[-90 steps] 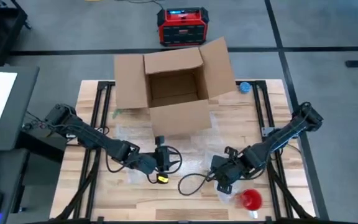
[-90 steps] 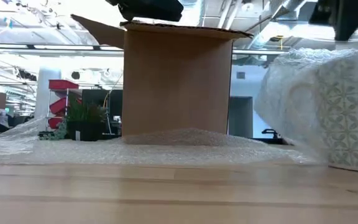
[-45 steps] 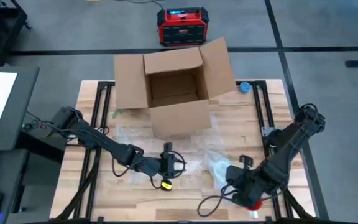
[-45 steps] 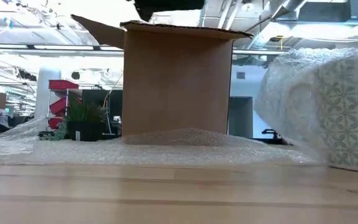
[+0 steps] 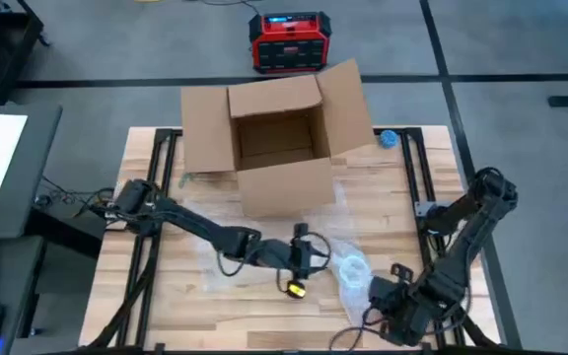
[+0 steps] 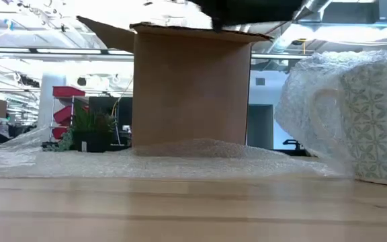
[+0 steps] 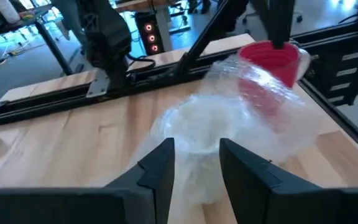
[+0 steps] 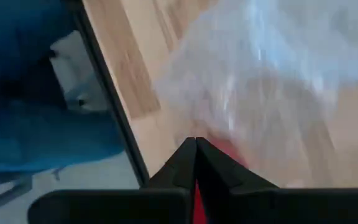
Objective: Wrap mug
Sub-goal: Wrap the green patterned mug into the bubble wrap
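The mug [image 6: 375,121] is cut off by the right edge of the low view, so only its handle side and part of its wall show: it stands upright, long axis vertical, with the loop handle turned toward nine o'clock, and its pale wall carries a grey-green geometric tile pattern under a cloudy, puckered skin of bubble wrap [image 6: 314,101]. From above the mug itself is hard to make out; only a crumpled clear bundle of wrap [image 5: 351,272] lies on the slatted wooden table [image 5: 205,296] at about four o'clock from the table's centre, near the front edge. The left gripper [image 5: 316,258] reaches in from nine o'clock and sits just beside that bundle; in the left wrist view its two dark fingers [image 7: 159,168] are spread apart with nothing between them, the translucent wrapped lump [image 7: 207,124] just ahead. A red cup [image 7: 271,59], blurred behind film, stands beyond the lump. The right gripper [image 5: 402,314] is low at the table's front edge, at five o'clock from the bundle; in the right wrist view its fingertips [image 8: 195,149] are pressed together, and whether a thin fold of film is pinched there cannot be told. An open, matte brown cardboard box [image 5: 279,148] stands at twelve o'clock, flaps raised; more flat bubble wrap lies in front of it.
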You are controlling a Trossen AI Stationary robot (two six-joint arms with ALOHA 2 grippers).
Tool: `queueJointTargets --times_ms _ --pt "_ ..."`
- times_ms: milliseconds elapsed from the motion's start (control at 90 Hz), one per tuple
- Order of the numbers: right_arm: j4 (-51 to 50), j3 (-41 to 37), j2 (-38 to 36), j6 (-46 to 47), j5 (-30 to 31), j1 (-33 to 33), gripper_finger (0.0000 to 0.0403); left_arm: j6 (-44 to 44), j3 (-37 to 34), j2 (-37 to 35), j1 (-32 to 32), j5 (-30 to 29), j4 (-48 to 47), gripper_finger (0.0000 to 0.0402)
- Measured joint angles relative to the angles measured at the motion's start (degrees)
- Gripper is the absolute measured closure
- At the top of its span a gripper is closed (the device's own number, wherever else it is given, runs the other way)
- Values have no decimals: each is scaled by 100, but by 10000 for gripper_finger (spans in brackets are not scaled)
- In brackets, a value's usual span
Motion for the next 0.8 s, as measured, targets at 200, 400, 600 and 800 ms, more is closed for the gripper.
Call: queueJointTargets --times_ms 200,400,600,800 --pt "178 -541 -2 421 -6 68 403 103 648 742 228 220 -240 295" --pt "73 -970 4 -79 664 -288 403 152 1091 1171 272 300 -466 295" --pt "320 -958 -2 -940 917 -804 403 122 1110 1198 283 312 -513 295" --pt "428 -950 -9 -1368 1049 -1284 403 98 1106 1198 294 273 -551 295"
